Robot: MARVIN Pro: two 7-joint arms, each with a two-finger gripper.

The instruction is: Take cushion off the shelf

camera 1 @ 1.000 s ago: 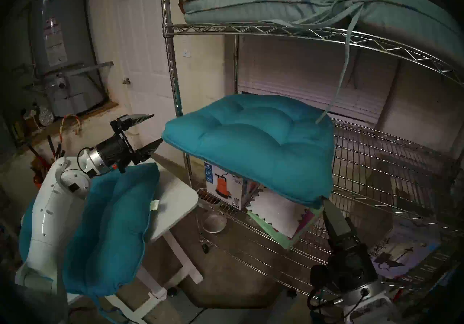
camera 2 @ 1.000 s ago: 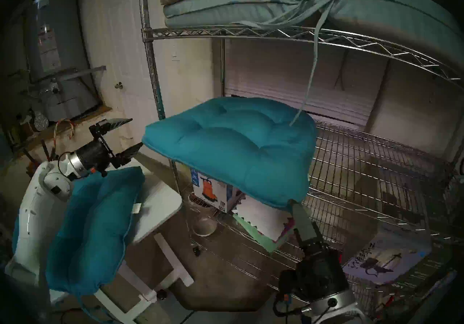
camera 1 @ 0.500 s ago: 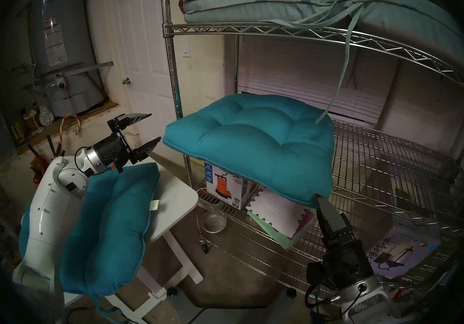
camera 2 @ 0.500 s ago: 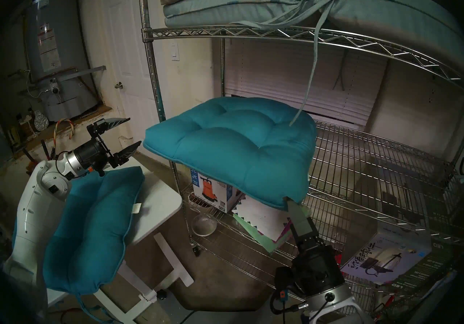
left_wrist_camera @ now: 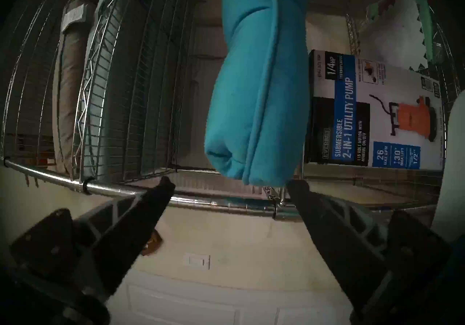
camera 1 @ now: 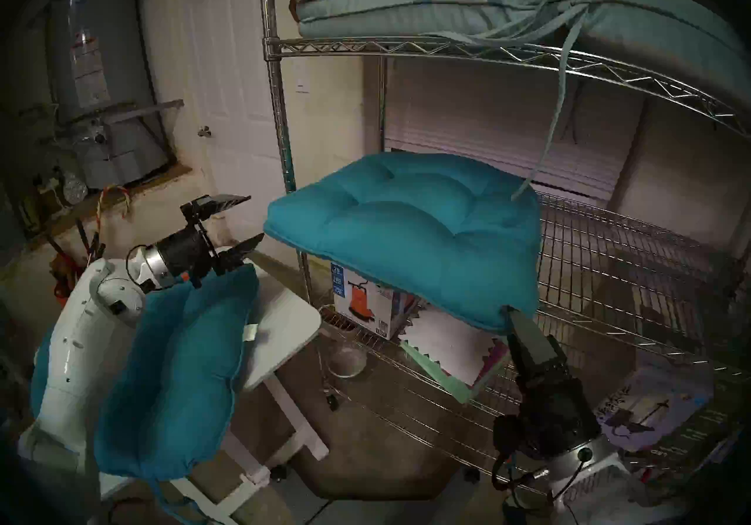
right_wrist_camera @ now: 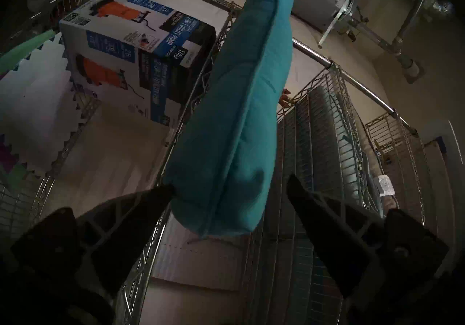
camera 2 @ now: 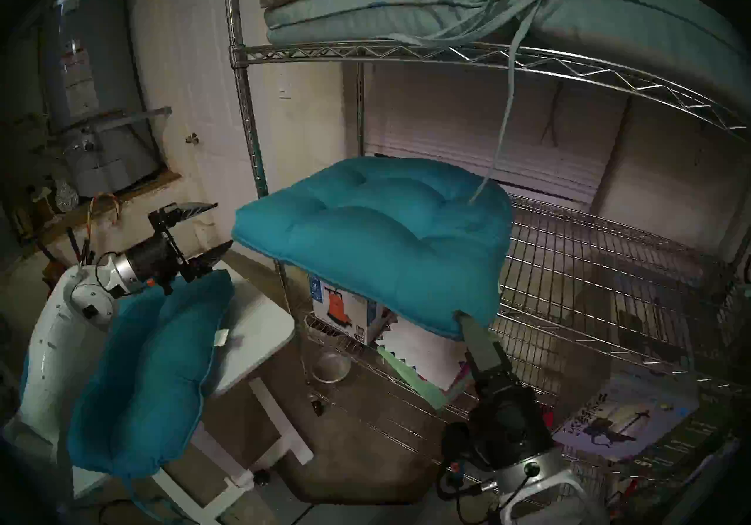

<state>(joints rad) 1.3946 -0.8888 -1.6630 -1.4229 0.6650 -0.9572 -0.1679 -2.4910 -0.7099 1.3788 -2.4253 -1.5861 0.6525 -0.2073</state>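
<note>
A teal tufted cushion (camera 1: 414, 235) lies on the middle tier of the chrome wire shelf (camera 1: 630, 251), overhanging its front and left edges. My left gripper (camera 1: 255, 217) is open just left of the cushion's left corner; in the left wrist view that corner (left_wrist_camera: 256, 77) hangs right at the gap between the fingertips (left_wrist_camera: 231, 182). My right gripper (right_wrist_camera: 231, 183) is open around the cushion's near right corner (right_wrist_camera: 239, 115), one fingertip touching the fabric. From the head only its upper finger (camera 1: 526, 333) shows, over that corner.
A second teal cushion (camera 1: 174, 369) lies on the small white table (camera 1: 284, 321) by my left arm. Folded cushions (camera 1: 406, 3) fill the top tier, and a strap (camera 1: 548, 138) hangs down from them. A pump box (camera 1: 361, 304) and foam mats (camera 1: 447, 349) sit on the bottom tier.
My right gripper has crept left until its fingers stand around the cushion's near corner. My left gripper has dropped slightly. The cushion has not moved.
</note>
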